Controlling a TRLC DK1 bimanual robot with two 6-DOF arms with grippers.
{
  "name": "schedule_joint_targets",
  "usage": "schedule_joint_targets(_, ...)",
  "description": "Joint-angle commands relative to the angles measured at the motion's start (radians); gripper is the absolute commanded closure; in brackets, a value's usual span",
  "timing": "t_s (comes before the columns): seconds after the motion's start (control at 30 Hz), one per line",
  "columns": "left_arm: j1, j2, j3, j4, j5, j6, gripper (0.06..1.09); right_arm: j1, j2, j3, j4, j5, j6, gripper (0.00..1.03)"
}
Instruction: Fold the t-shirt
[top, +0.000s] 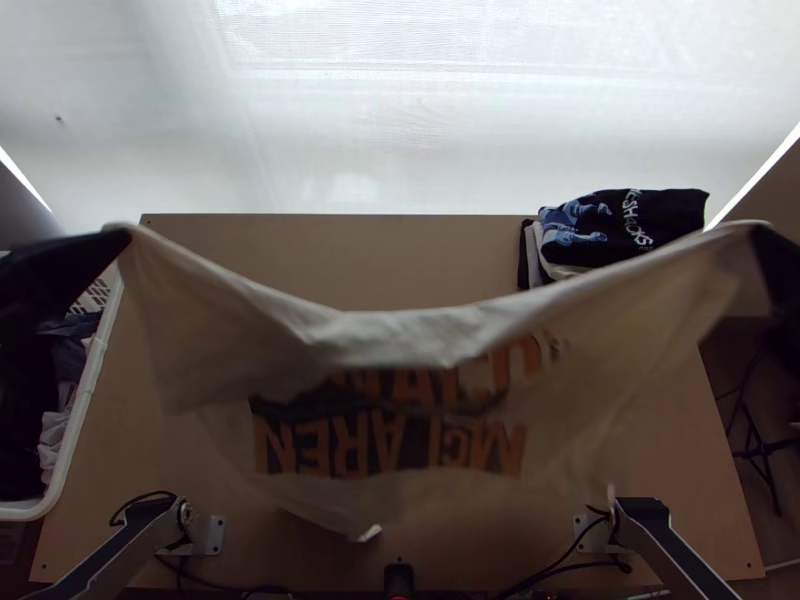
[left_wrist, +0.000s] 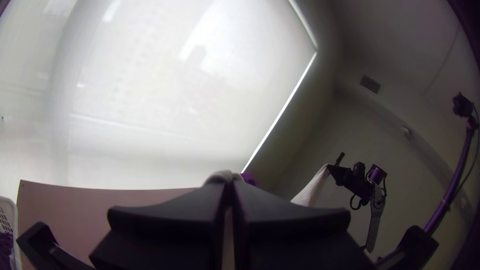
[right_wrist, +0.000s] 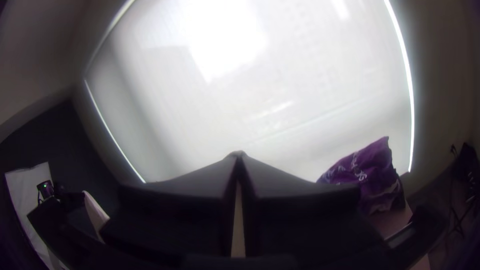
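T-shirt (top: 400, 342) hangs between left end effector (left_wrist: 227, 183) and right end effector (right_wrist: 239, 156), both closed on it; free edge towards near side of tabletop (top: 400, 260).

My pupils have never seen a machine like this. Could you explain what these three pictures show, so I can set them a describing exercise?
The machine has two robot arms, a left arm and a right arm, based at the near side of a wooden table. The top view looks down from high above; each wrist view comes from a camera on that arm, behind its gripper.

The left gripper and right gripper are closed on opposite upper ends of a pale T-shirt with orange lettering, which hangs in a sagging sheet between them. Toward the table's far right lies a stack of folded clothes, dark on top. At the left is a white basket with more clothes.
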Motion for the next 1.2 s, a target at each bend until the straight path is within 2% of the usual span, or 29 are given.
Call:
schedule_joint_targets(0.0, 0.054, 0.166, -0.176, 0.156, -0.007, 0.015, 1.05, 0.03, 0.097, -0.234, 0.114, -0.016, -0.08, 1.0)
schedule_joint_targets(0.13, 0.034, 0.289, -0.218, 0.24, -0.03, 0.021, 1.05, 0.03, 0.198, -0.259, 0.164, -0.016, -0.137, 1.0)
schedule_joint_targets(0.37, -0.009, 0.453, -0.333, 0.318, -0.09, 0.123, 1.05, 0.051, 0.365, -0.286, 0.301, -0.016, -0.154, 1.0)
schedule_joint_targets(0.6, -0.024, 0.577, -0.351, 0.432, -0.15, 0.129, 1.05, 0.062, 0.526, -0.291, 0.424, -0.015, -0.195, 1.0)
schedule_joint_targets(0.9, -0.061, 0.803, -0.202, 0.469, -0.242, 0.136, 1.05, 0.059, 0.755, -0.185, 0.506, -0.004, -0.237, 1.0)
schedule_joint_targets(1.17, -0.081, 1.024, 0.009, 0.461, -0.315, 0.138, 1.05, 0.06, 0.948, -0.029, 0.509, 0.0, -0.249, 1.0)
